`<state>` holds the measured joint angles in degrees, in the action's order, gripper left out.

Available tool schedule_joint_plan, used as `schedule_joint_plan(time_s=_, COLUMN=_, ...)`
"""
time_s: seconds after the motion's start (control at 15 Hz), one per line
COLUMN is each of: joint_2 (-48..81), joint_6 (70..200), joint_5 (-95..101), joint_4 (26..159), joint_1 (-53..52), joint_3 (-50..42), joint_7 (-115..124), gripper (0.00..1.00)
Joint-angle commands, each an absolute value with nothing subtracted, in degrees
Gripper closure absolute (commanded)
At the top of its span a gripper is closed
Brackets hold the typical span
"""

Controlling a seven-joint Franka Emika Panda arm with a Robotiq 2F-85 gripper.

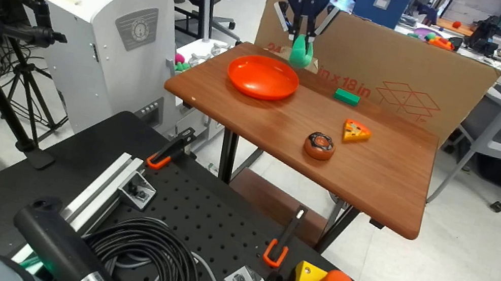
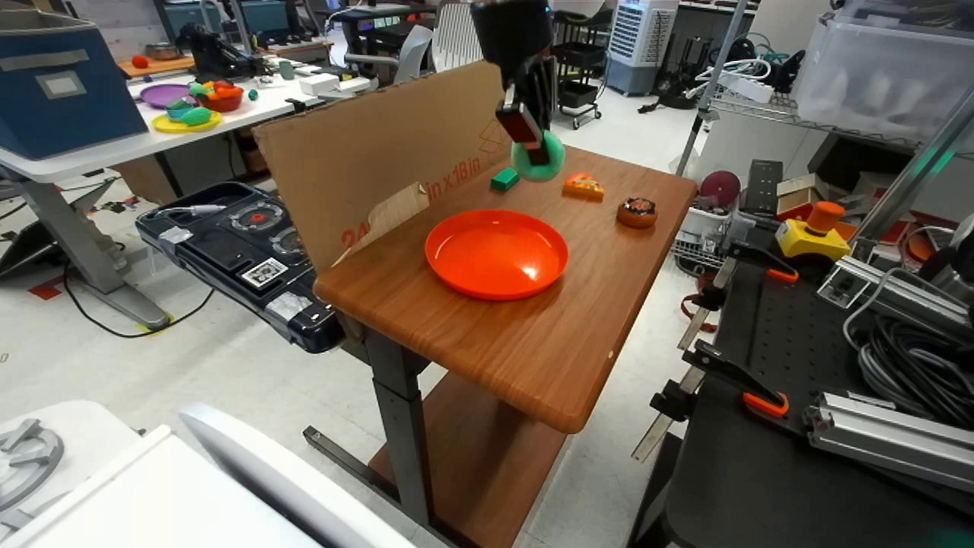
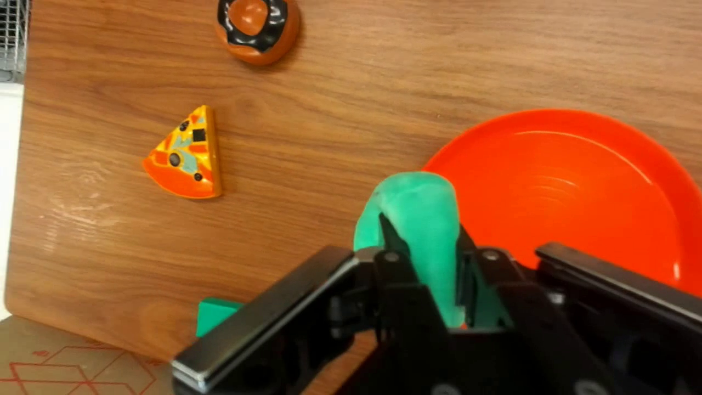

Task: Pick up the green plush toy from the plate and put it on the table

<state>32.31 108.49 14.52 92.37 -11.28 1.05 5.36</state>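
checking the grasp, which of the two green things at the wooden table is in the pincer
The lighter, rounded green plush toy, held in the pincer above the table; the darker green block lies on the table itself.

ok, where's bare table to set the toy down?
Bare table: between plate and pizza, and at the end past pizza and donut. Tight: pizza and donut sit close together; green block sits by the cardboard.

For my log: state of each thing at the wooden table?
Round green plush toy: gripped in midair
Black Robotiq gripper: shut on that toy
Round orange plate: face up
Green rectangular block: lying flat
Orange triangular pizza toy: topping side up
Brown round doughnut toy: lying flat
Brown cardboard panel: standing
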Motion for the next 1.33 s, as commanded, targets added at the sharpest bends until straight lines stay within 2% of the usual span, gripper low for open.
schedule_joint_plan(time_s=0.0, joint_2=29.95, joint_6=110.24, joint_5=14.75, joint_4=94.88, joint_1=-8.63, joint_3=0.3, joint_7=4.79, gripper=0.95)
schedule_joint_plan(time_s=0.47, joint_2=36.08, joint_6=107.85, joint_5=14.46, joint_4=89.79, joint_1=-5.6, joint_3=-1.3, joint_7=5.65, gripper=0.95)
schedule_joint_plan(time_s=1.27, joint_2=48.67, joint_6=102.86, joint_5=13.8, joint_4=78.78, joint_1=-6.96, joint_3=-1.52, joint_7=5.12, gripper=0.95)
